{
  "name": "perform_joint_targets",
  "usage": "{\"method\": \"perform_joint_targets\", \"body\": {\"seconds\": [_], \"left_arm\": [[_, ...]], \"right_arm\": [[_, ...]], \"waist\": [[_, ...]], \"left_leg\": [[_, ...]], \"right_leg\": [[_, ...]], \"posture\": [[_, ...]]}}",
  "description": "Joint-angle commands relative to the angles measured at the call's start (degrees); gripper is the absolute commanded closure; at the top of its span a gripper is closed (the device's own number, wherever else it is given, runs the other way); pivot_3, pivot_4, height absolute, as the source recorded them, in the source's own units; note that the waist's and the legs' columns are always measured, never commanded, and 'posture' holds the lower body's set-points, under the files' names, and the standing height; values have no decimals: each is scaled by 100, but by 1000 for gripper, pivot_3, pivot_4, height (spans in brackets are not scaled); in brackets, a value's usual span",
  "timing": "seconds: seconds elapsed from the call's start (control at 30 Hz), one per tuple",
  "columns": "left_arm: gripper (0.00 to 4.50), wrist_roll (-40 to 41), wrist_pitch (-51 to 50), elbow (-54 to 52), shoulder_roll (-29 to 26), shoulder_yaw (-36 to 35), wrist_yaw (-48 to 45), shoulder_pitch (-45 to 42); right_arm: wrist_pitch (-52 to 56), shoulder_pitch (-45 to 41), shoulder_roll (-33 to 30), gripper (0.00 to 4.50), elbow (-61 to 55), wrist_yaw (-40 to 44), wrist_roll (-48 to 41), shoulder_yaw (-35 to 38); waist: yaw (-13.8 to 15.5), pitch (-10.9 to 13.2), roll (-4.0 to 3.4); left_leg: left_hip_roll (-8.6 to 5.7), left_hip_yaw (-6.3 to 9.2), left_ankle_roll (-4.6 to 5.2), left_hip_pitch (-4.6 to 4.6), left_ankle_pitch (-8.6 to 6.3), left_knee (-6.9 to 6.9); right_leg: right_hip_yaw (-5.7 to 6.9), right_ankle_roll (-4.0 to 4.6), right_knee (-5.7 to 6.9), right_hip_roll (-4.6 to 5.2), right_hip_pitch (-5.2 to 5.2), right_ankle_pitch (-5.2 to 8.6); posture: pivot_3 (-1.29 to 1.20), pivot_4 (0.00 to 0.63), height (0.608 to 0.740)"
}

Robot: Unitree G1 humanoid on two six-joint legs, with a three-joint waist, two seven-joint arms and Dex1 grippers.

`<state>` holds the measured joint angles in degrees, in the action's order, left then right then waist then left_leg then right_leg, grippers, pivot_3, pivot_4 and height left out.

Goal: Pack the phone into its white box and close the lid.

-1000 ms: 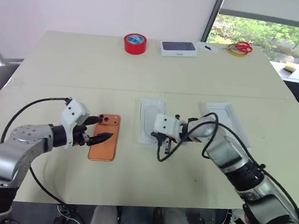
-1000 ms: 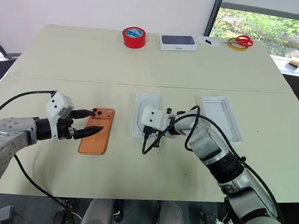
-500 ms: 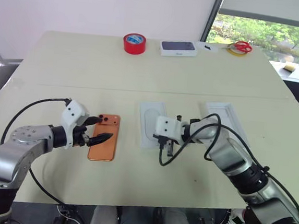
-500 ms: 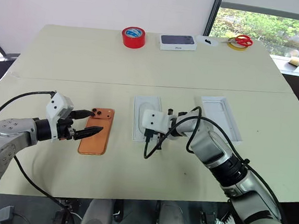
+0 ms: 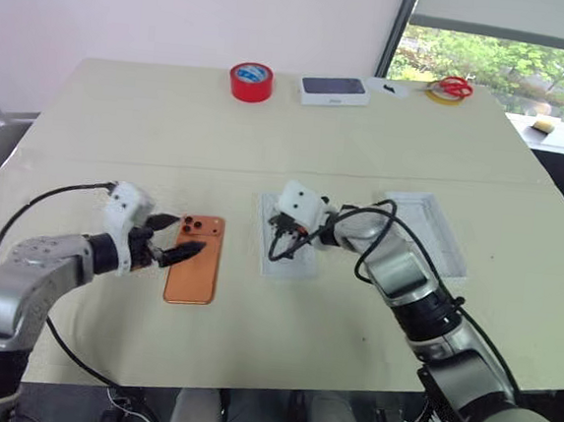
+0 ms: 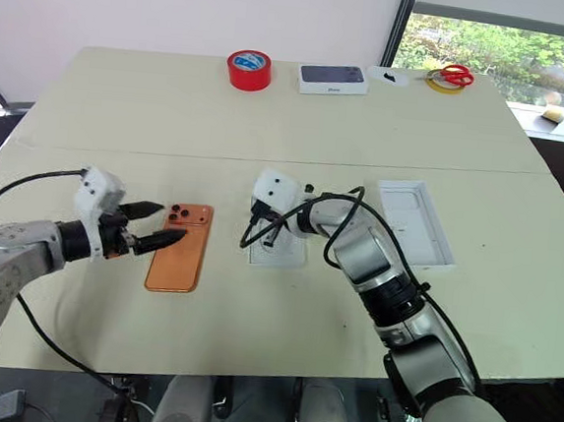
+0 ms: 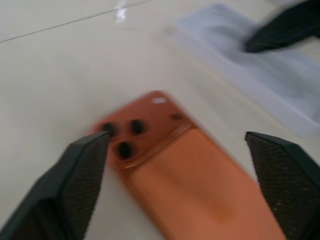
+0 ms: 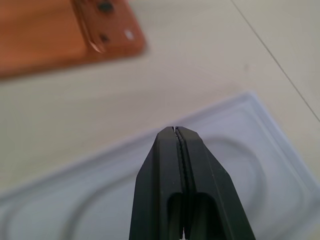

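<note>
- left gripper fingers spread wide, empty, at left edge of the phone
- phone flat on table, camera side up
- right gripper pinched closed, empty, over white insert
- white box right of insert, open

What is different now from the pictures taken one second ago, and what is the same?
The right gripper, fingers shut, rose and swung toward the robot's left, over the flat white insert. The left gripper drew back a little from the phone and opened wider; its fingers now sit at the phone's left edge, holding nothing. The phone, the insert, the white box and the red tape roll stayed in place.
</note>
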<state>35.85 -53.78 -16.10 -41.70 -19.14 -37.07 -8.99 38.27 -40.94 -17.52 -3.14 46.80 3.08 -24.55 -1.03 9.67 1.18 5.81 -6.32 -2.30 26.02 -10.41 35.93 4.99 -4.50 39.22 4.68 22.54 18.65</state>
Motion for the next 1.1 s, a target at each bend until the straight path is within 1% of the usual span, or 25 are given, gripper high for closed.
{"method": "perform_joint_targets", "body": {"seconds": [0.03, 0.17, 0.23, 0.37, 0.5, 0.63, 0.67, 0.77, 0.87, 1.1], "left_arm": [[20, 363, -676, -129, -56, -437, 300, -31], [20, 687, -1720, -168, -201, -496, 460, -35], [20, 867, -2274, -73, -254, -502, 493, -151], [20, 1057, -3027, 10, -407, -225, 433, -308], [20, 1090, -3283, -55, -162, -182, 592, -368], [20, 1116, -3464, -193, 103, -81, 697, -394], [20, 1157, -3572, -228, 283, -99, 750, -450], [20, 1253, -3811, -411, 667, -103, 828, -545], [20, 1291, -3867, -564, 831, -95, 879, -525], [20, 1630, -3872, -539, 1153, -257, 1068, -588]], "right_arm": [[191, -68, -7, 4500, -476, 71, 36, -252], [357, -159, 28, 4500, -545, 158, 101, -593], [461, -263, 82, 4500, -387, 145, 188, -785], [467, -434, 189, 4500, -42, 124, 341, -1115], [259, -562, 260, 4500, 234, 178, 558, -1502], [166, -576, 358, 4500, 338, 236, 666, -1668], [149, -574, 388, 4500, 351, 238, 691, -1689], [146, -555, 436, 4500, 340, 244, 741, -1690], [167, -528, 453, 4500, 304, 253, 759, -1667], [192, -493, 444, 4500, 300, 230, 738, -1563]], "waist": [[7, 0, 0], [32, -1, 1], [25, -1, 1], [5, -1, 1], [11, -1, 1], [27, -6, -2], [33, -7, -3], [45, -13, -4], [36, -13, -4], [41, -14, -4]], "left_leg": [[-1, 1, 0, 0, 0, 0], [-2, 1, 0, 0, 0, 5], [-2, 3, -1, 0, 0, 6], [-1, 5, -2, -1, 0, 3], [-2, 3, -2, -1, 0, 1], [-3, 2, -2, -4, 0, 3], [-4, 2, -2, -8, -1, 3], [-7, 2, -1, -14, -1, 4], [-7, 4, -1, -18, -1, 4], [-8, 12, -1, -22, -1, 3]], "right_leg": [[0, 0, 0, 1, 0, 0], [3, 0, -1, 3, -6, 0], [3, 0, 0, 3, -6, 0], [3, 1, 1, 1, -4, 0], [2, 1, 0, 3, -4, 0], [2, 1, 0, 4, -8, 0], [2, 1, 0, 4, -11, 0], [2, 0, -1, 8, -21, 0], [2, 0, -1, 8, -25, 0], [2, 0, -2, 11, -27, 0]], "posture": [[0, 150, 730], [0, 150, 730], [0, 150, 730], [0, 150, 730], [0, 150, 730], [0, 150, 730], [0, 150, 730], [0, 150, 730], [0, 150, 730], [0, 150, 730]]}}
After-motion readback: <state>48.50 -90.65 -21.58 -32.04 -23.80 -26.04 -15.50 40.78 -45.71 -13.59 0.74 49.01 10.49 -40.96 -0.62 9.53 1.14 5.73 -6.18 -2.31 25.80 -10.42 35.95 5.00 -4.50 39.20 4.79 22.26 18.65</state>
